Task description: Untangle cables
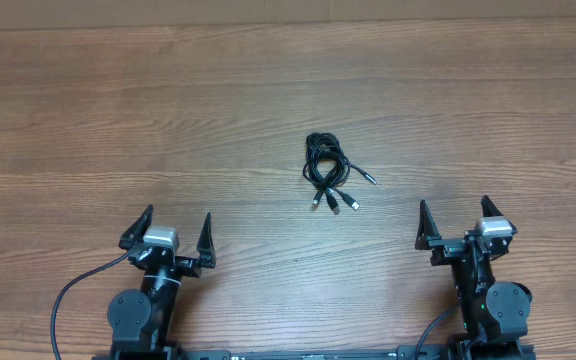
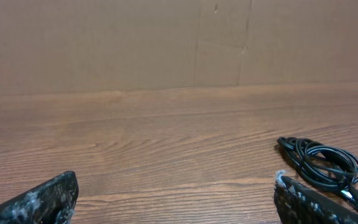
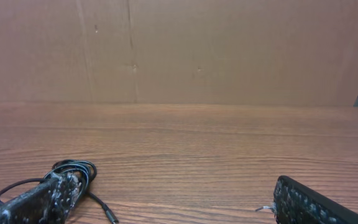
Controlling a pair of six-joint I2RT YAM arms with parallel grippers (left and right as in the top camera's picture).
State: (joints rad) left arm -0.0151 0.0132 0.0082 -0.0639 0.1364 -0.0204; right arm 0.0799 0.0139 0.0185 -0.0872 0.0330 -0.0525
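The cables (image 1: 329, 171) lie in one small tangled bundle of thin black cords near the middle of the wooden table, with small plug ends fanning out toward the front and right. The bundle shows at the right edge of the left wrist view (image 2: 321, 163) and at the lower left of the right wrist view (image 3: 73, 175). My left gripper (image 1: 176, 227) is open and empty at the front left, well short of the bundle. My right gripper (image 1: 454, 214) is open and empty at the front right, also apart from it.
The wooden table (image 1: 168, 110) spans the whole overhead view. A brown cardboard wall (image 2: 135, 43) stands along its far edge. A thick black wire (image 1: 68, 295) loops beside the left arm's base.
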